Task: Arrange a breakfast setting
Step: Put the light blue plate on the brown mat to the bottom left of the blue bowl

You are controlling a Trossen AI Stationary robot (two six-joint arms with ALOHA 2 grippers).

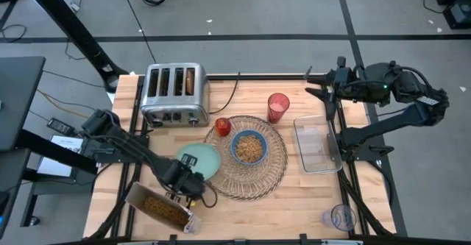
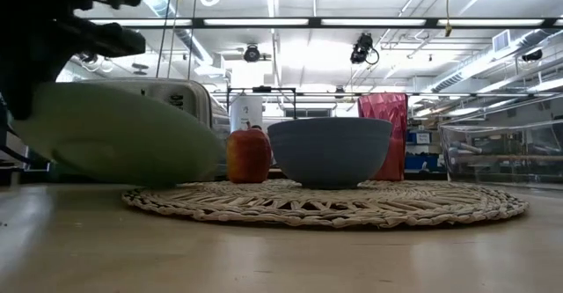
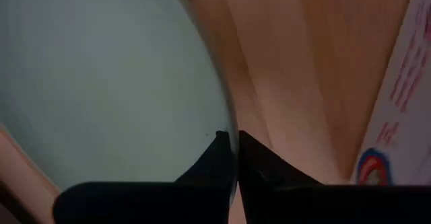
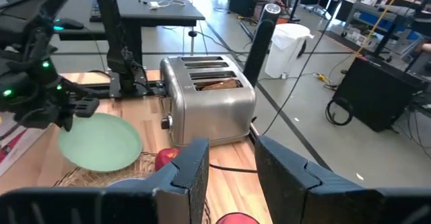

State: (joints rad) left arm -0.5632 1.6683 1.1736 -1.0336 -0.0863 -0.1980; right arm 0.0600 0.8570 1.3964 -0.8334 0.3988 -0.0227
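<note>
A pale green plate (image 1: 202,160) hangs tilted over the left edge of the round woven placemat (image 1: 257,173), with my left gripper (image 1: 188,184) shut on it. The low view shows the plate (image 2: 114,135) off the table. On the placemat stand a blue bowl (image 1: 249,148) filled with cereal and a small red fruit (image 1: 222,126). A translucent red cup (image 1: 278,107) stands on the wood beyond the mat. A toast slice (image 1: 190,81) sticks up in a toaster slot. My right gripper (image 1: 315,83) waits high at the far right, open with nothing between its fingers (image 4: 195,170). The spoon is out of view. My left gripper pinches the plate's rim (image 3: 225,126) on its near-left side between the two fingers, one over the plate's face and one outside the edge. The fingers come from above, pointing down. The plate is lifted clear and tilted, its held side higher.
A silver toaster (image 1: 175,92) stands at the far left, its cord running right. A clear plastic tray (image 1: 316,143) sits right of the mat. An open cereal box (image 1: 162,208) lies at the near left, close under my left arm. A clear glass (image 1: 340,217) stands near right.
</note>
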